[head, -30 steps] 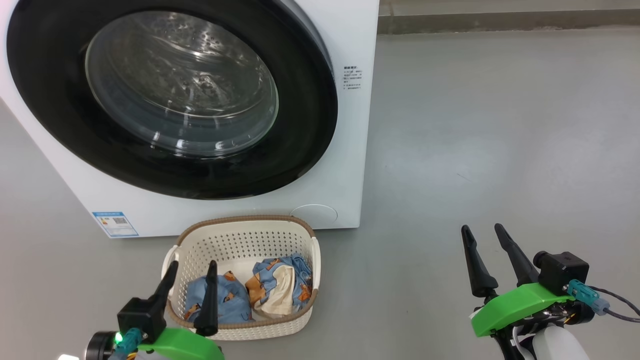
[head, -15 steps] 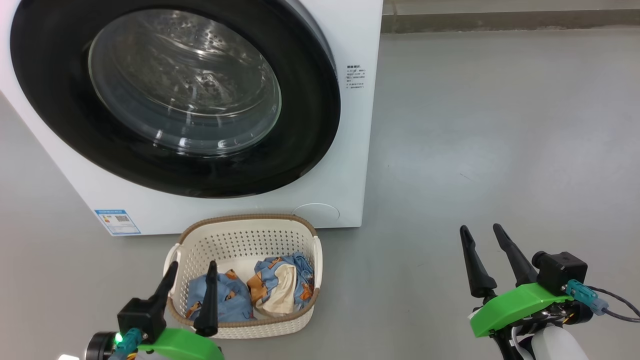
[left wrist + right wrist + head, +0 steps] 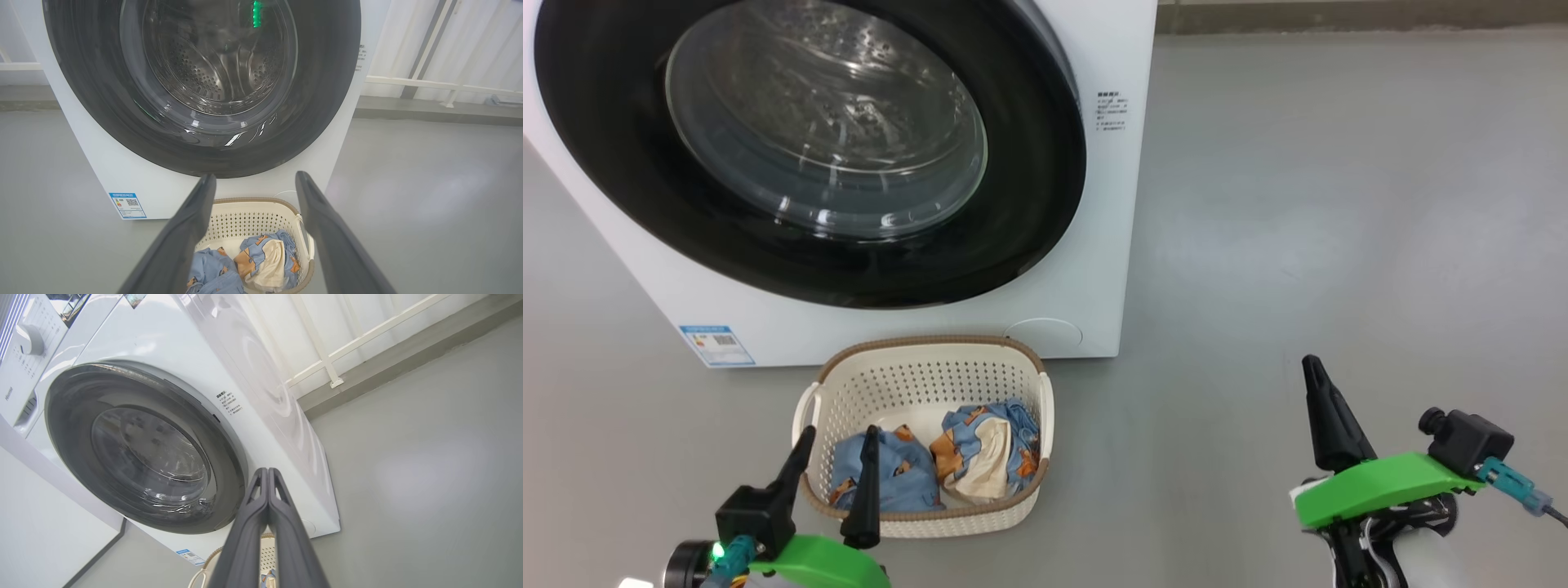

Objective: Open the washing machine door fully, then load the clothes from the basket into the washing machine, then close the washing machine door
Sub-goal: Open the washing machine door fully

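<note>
While the round black-rimmed glass washing machine door (image 3: 825,131) sits shut on the white boxy washing machine (image 3: 1098,245), the blue printed fabric clothes (image 3: 980,449) lie in the cream perforated plastic basket (image 3: 931,345) just before it — left gripper (image 3: 840,433) spread wide, empty, near the basket; right gripper (image 3: 1312,363) pressed closed on nothing, well apart

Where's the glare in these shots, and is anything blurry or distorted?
Head view: sharp, with bright glints on the washing machine door glass. Left wrist view: a green reflection high in that glass; the left gripper looks slightly soft up close. Right wrist view: wide-angle tilt, wavy reflections on the washing machine side.
</note>
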Motion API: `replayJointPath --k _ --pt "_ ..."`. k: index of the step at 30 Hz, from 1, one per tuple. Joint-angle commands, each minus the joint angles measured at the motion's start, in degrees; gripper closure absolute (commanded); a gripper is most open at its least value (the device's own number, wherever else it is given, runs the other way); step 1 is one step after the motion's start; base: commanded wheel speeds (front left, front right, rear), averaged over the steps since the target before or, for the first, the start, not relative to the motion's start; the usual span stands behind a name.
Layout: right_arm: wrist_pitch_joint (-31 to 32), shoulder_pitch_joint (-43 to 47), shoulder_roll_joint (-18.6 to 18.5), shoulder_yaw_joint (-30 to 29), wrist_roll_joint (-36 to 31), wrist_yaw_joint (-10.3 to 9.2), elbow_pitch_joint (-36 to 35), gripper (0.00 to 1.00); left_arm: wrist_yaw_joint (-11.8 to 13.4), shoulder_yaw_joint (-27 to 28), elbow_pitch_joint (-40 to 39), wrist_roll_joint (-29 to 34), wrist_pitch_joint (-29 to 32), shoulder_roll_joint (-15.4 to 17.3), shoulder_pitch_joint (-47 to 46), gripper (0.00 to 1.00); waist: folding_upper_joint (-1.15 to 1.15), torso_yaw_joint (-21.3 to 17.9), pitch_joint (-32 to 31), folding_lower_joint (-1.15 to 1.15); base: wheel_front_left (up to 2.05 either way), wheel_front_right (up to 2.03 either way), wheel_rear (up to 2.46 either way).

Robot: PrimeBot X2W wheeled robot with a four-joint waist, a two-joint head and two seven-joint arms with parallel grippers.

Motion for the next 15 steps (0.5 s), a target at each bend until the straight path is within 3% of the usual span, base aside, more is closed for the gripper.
replayJointPath --k 1,7,11,15 --pt "-0.69 -3.07 0.12 1.97 6.09 0.09 -0.57 1.00 0.12 1.71 -1.63 -0.62 -0.59 0.76 -2.53 0.00 0.00 0.57 1.08 0.00 0.00 0.00 0.00" --pt "-0.52 -7.28 0.12 3.93 25.12 0.09 3.03 1.00 -0.38 1.47 -2.85 -1.11 -0.59 0.76 -3.87 0.00 0.00 1.95 4.11 0.00 0.00 0.00 0.00" --pt "1.80 -11.31 0.12 4.45 32.48 0.09 4.78 1.00 -0.88 1.19 -3.54 -0.94 -0.59 0.76 -4.84 0.00 0.00 3.12 6.52 0.00 0.00 0.00 0.00" --pt "4.48 -15.85 -0.15 2.64 34.84 0.09 5.52 1.00 -1.33 0.58 -4.04 -1.14 -0.59 0.76 -6.10 0.00 0.00 4.52 8.94 0.00 0.00 0.00 0.00"
